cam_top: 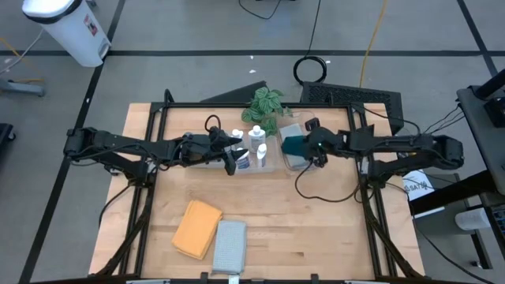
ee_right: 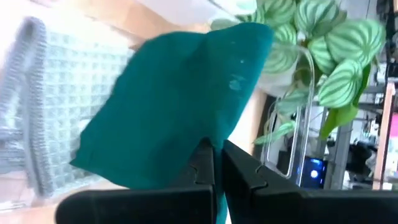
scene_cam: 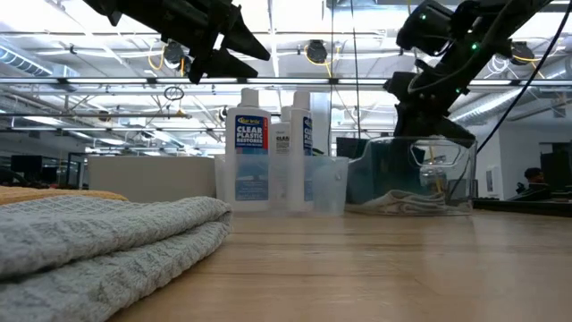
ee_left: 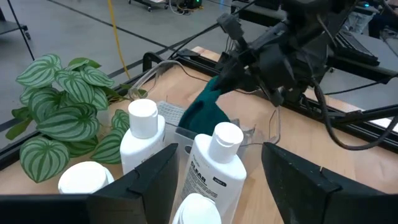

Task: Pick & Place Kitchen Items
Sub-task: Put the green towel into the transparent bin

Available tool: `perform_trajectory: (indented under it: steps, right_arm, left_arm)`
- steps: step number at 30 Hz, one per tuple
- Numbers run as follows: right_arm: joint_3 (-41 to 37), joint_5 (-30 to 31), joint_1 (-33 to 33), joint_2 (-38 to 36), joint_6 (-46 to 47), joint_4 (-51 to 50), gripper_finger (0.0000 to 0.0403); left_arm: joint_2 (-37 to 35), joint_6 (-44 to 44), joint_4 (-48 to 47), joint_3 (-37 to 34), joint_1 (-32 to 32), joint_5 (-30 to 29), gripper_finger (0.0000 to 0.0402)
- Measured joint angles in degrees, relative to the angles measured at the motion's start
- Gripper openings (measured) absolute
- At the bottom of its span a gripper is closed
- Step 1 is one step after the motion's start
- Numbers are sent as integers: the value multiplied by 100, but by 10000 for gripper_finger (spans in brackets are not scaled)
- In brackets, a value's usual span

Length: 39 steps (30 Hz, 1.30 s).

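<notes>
High view: right pincer [cam_top: 297,145] pinching dark green cloth [cam_top: 292,144] over clear bin [cam_top: 293,160], centre-right; left pincer [cam_top: 234,155] hovering open by white bottles [cam_top: 257,140]. Right wrist view: fingers clamping green cloth.

Four white squeeze bottles [cam_top: 257,143] show in the overhead view and from the left wrist. Four cloths: one orange [cam_top: 197,229], two pale grey-blue [cam_top: 230,246], one dark green [cam_top: 293,145]. One leafy plant [cam_top: 265,103].
</notes>
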Motion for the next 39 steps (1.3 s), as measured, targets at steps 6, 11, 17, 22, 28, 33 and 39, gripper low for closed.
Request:
perform_trajectory:
  steps: [6, 11, 17, 22, 28, 33, 39]
  right_arm:
    - [0, -14, 552, -412, 29, -183, 0]
    - [2, -162, 1110, -941, 682, -961, 0]
    - [0, -357, 1533, -1435, 1403, -1674, 0]
    - [72, -366, 1739, -1741, 1435, -1729, 0]
    - [544, -492, 1796, -1929, 1527, -2309, 0]
    - [624, -971, 1505, -1821, 1546, -2415, 0]
    - [623, -1590, 1142, -1327, 1670, -2869, 0]
  left_arm:
    - [0, -1, 0, -1, 0, 0, 235]
    - [0, 0, 2, 0, -1, 2, 234]
    - [0, 1, 2, 1, 1, 2, 235]
    - [0, -1, 2, 1, -1, 2, 234]
    - [0, 0, 2, 0, -1, 2, 234]
    - [0, 1, 2, -1, -1, 0, 235]
    - [0, -1, 2, 1, 1, 2, 234]
